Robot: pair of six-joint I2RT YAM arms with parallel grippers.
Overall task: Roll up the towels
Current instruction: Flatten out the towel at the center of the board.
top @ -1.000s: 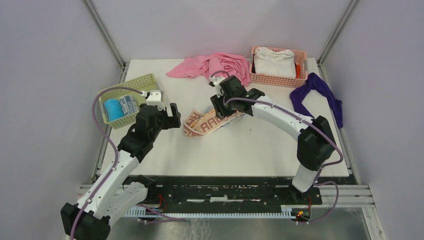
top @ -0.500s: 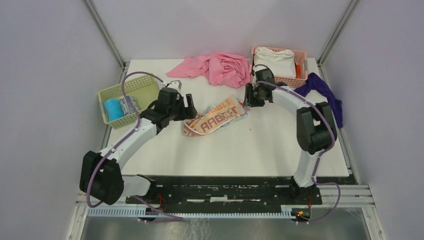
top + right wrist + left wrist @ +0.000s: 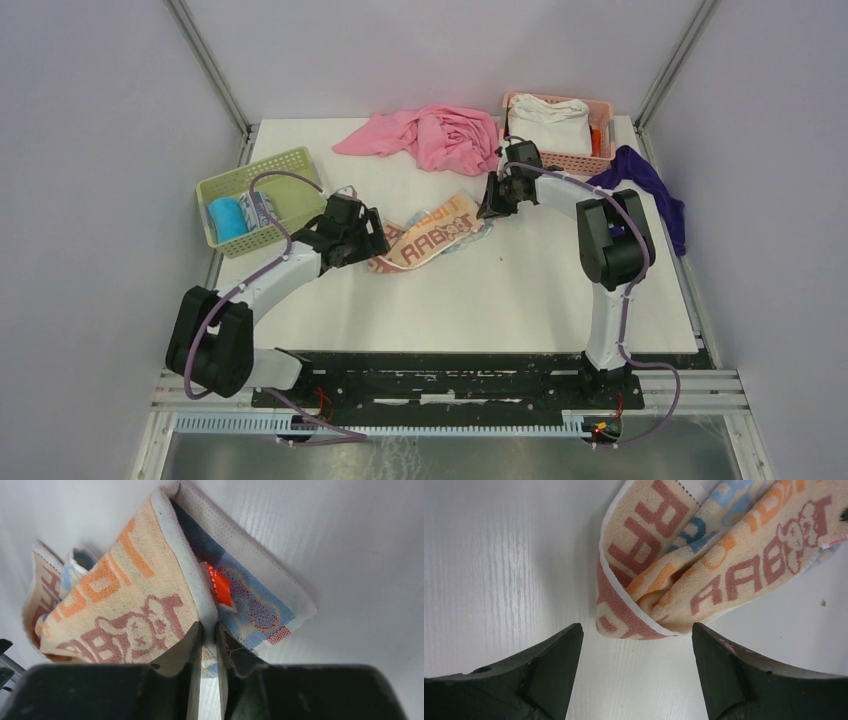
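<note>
The white worktop (image 3: 480, 300) carries all items. A large pink cloth (image 3: 430, 135) lies crumpled at the far edge, centre. A purple cloth (image 3: 640, 190) hangs over the far right edge. A pink basket (image 3: 555, 160) at the far right corner holds a white cloth (image 3: 548, 122). A green basket (image 3: 270, 165) sits at the left edge.

The cream towel (image 3: 430, 238), lettered "RABBIT", lies loosely folded and flat on the worktop near the centre, between the two end effectors. The blue towel (image 3: 226, 218) and the printed towel (image 3: 258, 210) lie side by side inside the green basket; both appear rolled.

Left end effector (image 3: 636, 635): low over the worktop at the towel's left end, jaws spread wide, holding nothing. The folded end lies just ahead of the gap, clear of both fingers.

Right end effector (image 3: 207, 630): at the towel's right end, jaws nearly together, pinching the upper layer's white-hemmed edge. An orange tag (image 3: 219, 591) shows just beside the grip.
</note>
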